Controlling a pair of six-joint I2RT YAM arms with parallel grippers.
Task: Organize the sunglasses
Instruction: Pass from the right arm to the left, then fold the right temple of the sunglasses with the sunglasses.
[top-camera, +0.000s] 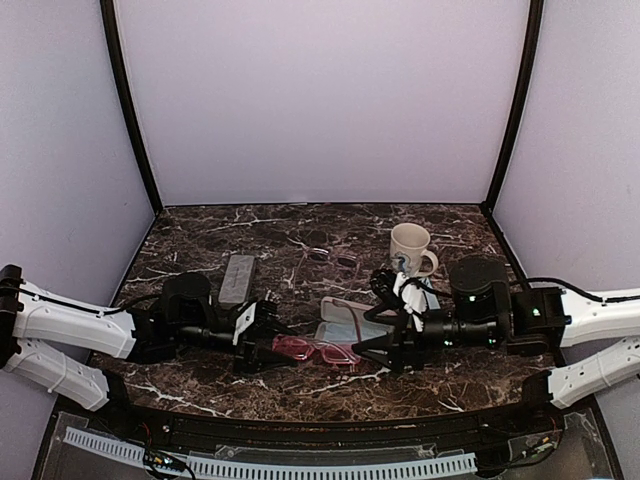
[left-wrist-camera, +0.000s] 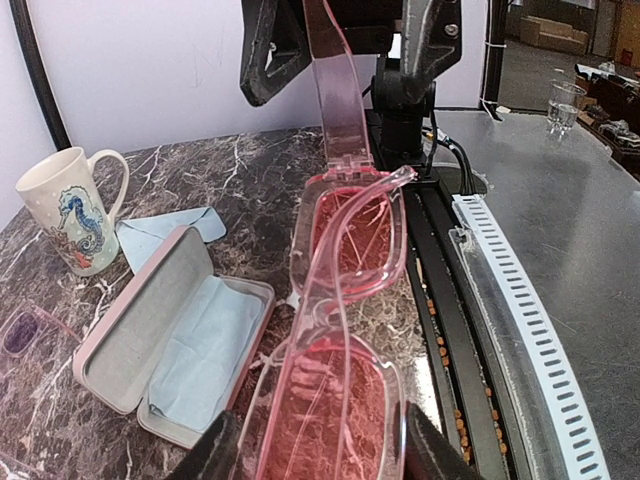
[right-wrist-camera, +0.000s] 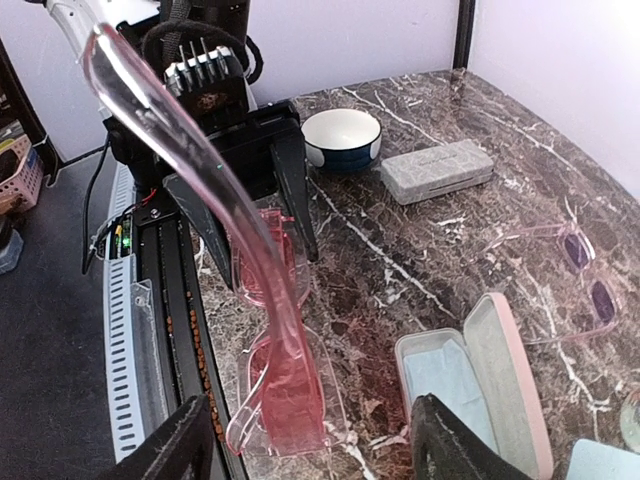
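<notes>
The left claw (left-wrist-camera: 320, 430) has its fingers (left-wrist-camera: 215, 450) on either side of one lens of the red-pink sunglasses (left-wrist-camera: 345, 240), close against the frame. I cannot tell whether they pinch it or only bracket it. Facing it from the other end, the right claw (right-wrist-camera: 310, 405) stands wide apart around the other lens. One temple (left-wrist-camera: 335, 80) of the pair rises steeply between its fingers (right-wrist-camera: 440, 440), near one of them, though contact cannot be judged. The second temple is folded across the back of the frame.

The red-pink sunglasses are held in the air above the near edge of the worktop (top-camera: 250, 230), just in front of the open pink case (left-wrist-camera: 135, 320). That case lies with its lid thrown back and a light blue cloth (left-wrist-camera: 200, 350) in its tray.

Behind the open pink case, towards the back wall and well apart from both claws, the thin-framed sunglasses (right-wrist-camera: 603, 298) with dark lenses lie flat with their temples spread. To the case's back right stands a mug (left-wrist-camera: 70, 210) with a seahorse picture, and a second blue cloth (left-wrist-camera: 160, 230) lies between mug and case. To the case's back left is a closed grey case (right-wrist-camera: 438, 170), and past that a bowl (right-wrist-camera: 342, 135).
</notes>
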